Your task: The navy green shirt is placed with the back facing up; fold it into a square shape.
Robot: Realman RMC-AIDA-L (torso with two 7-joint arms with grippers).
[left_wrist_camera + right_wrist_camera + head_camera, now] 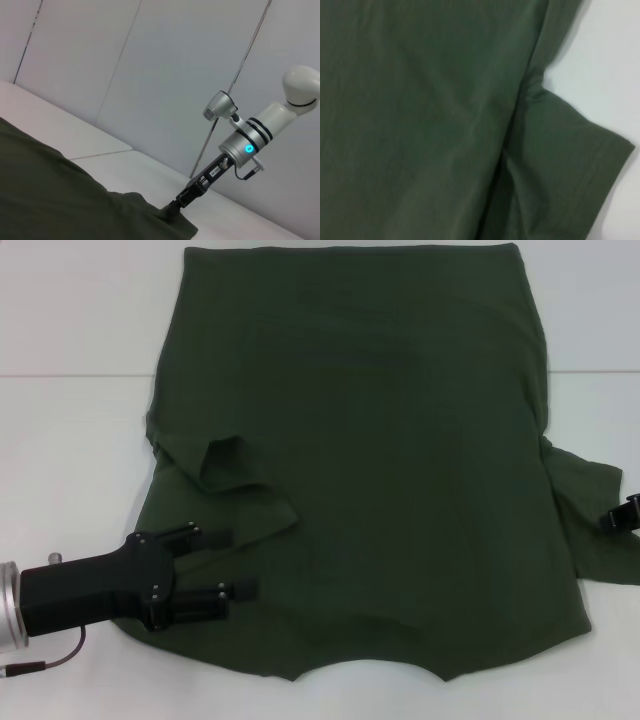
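Currently the left gripper (pixel 240 562) has its jaws spread wide, both black fingers (pixel 213 537) lying flat over the near left part of the navy green shirt (pixel 380 470), with nothing pinched between them. Its fingertips sit just below a bunched, folded-over left sleeve (pixel 232 472). The left arm's black body and silver wrist ring run off toward the left edge over the white table (pixel 70 440).

Right gripper (pixel 622 514): only a small black part shows in the head view, at the right sleeve (pixel 590 505); jaw state cannot be told. In the left wrist view its tip (pixel 172 210) meets the shirt's edge.

Shirt: spread over the middle of the table, mostly flat, hem at the far side, collar notch at the near edge. The right sleeve (pixel 570 165) lies out flat on the table, seam and hem visible.
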